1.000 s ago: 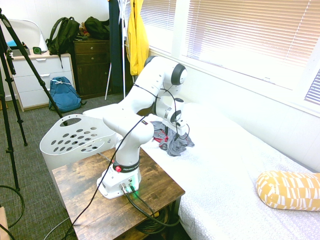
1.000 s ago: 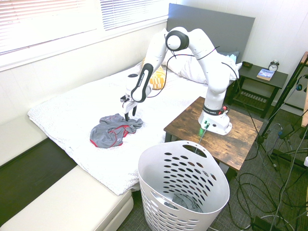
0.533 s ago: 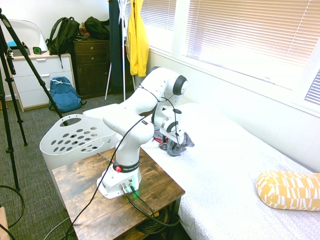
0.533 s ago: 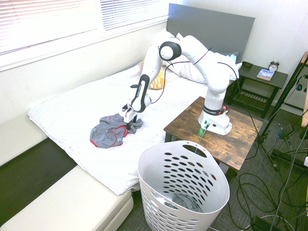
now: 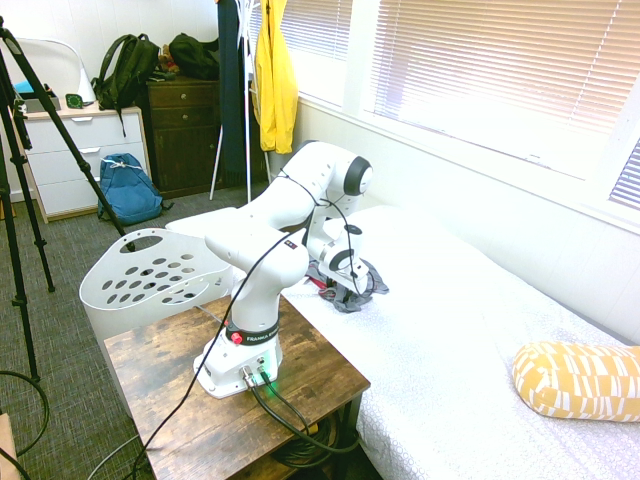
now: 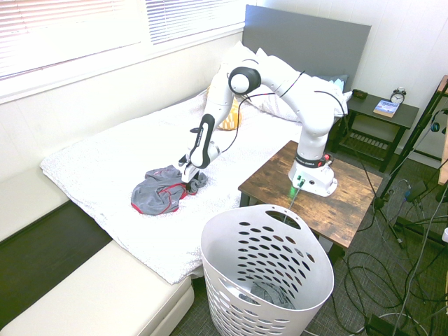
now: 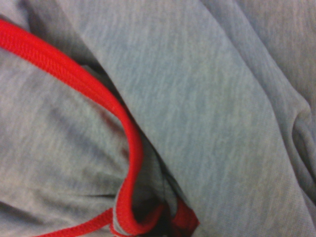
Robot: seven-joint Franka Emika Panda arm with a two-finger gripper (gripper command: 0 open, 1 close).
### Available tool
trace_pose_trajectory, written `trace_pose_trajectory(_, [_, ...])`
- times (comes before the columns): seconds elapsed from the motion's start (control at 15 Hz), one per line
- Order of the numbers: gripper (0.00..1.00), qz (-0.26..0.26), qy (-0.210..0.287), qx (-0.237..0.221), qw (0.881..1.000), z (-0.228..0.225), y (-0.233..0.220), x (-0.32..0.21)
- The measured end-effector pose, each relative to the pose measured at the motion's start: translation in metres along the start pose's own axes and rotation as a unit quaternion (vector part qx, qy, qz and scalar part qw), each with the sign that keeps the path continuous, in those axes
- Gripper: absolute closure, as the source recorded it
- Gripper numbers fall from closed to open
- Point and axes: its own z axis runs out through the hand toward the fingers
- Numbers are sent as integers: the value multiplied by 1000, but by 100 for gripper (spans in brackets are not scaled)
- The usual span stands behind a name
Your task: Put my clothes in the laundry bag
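In the lower middle of the second exterior view, white laundry basket (image 6: 231, 241): upright, oval holes in rows, oval cutout at rim; crumpled grey fabric (image 6: 271, 294) at its bottom. Beyond it, at right of centre, a brown wooden table (image 6: 269, 183) bears the arm's base.

Clothes (image 6: 157, 194): on the white bed (image 6: 98, 164), left of centre, outside the basket. Long axis slants from lower left to upper right of the frame, narrower end at upper right. Bundle is flattened, rumpled; grey, with red trim at the lower-left edge and across the middle. Wrist view: fine heathered knit, soft folds, one red band curving through.

Gripper (image 6: 189, 178): down at the bundle's upper-right end, touching cloth; wide, narrow or gripping, cannot tell.

Farther back, upper right: dark nightstand (image 6: 378, 112) with book (image 6: 386, 108) and alarm clock (image 6: 397, 96).
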Motion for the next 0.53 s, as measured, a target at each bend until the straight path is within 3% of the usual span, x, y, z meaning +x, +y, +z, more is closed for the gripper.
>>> trace_pose_trajectory(0.53, [100, 3, 5, 1, 1000, -11, 6, 6])
